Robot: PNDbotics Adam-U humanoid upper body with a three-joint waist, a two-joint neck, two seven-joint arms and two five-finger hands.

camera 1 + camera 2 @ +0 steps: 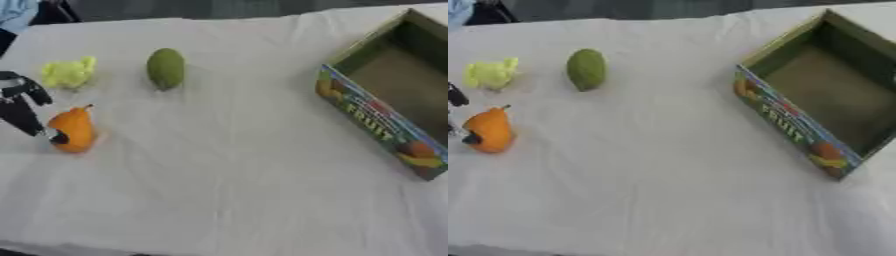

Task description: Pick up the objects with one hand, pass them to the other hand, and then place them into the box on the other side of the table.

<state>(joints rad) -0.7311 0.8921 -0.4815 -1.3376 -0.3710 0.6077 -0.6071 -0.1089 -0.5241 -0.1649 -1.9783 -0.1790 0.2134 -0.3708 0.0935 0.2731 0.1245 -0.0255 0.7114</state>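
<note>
An orange pear-shaped fruit [73,129] stands on the white cloth at the left. My left hand [19,102] comes in from the left edge just beside it. Its dark fingers [26,120] are stretched out, and one tip touches the pear's lower left side; they do not wrap round it. A green oval fruit [165,68] lies farther back, and a pale yellow-green bunch [68,73] lies behind the hand. The open fruit box [785,116] stands at the right, its inside bare. My right hand shows in neither view.
White cloth [227,180] covers the whole table, with broad free room in the middle and at the front. The table's far edge runs along the top, with dark floor and a bit of blue cloth [17,15] beyond it.
</note>
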